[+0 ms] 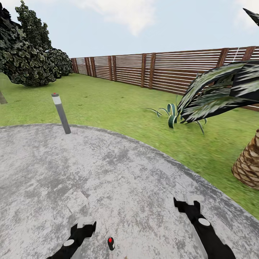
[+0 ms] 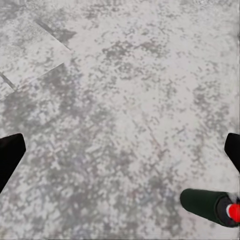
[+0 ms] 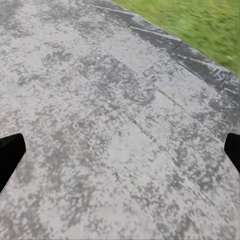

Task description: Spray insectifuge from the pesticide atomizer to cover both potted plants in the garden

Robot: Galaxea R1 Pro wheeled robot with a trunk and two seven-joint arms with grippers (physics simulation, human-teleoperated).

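Note:
A small dark green bottle with a red tip, the pesticide atomizer (image 1: 110, 244) (image 2: 207, 205), lies on the round grey patio (image 1: 118, 172) between my two arms. My left gripper (image 1: 85, 226) (image 2: 120, 155) hangs open just to its left, apart from it. My right gripper (image 1: 186, 203) (image 3: 120, 155) is open too, over bare paving farther right. One plant (image 1: 172, 114), a low rosette of pointed striped leaves, sits on the lawn beyond the patio edge; it has no pot.
A grey bollard lamp post (image 1: 61, 113) leans at the patio's far left edge. A palm trunk (image 1: 249, 162) stands at right, its fronds (image 1: 219, 90) hanging over the lawn. A brown slatted fence (image 1: 158, 70) closes the back, with dark bushes (image 1: 28, 57) at left.

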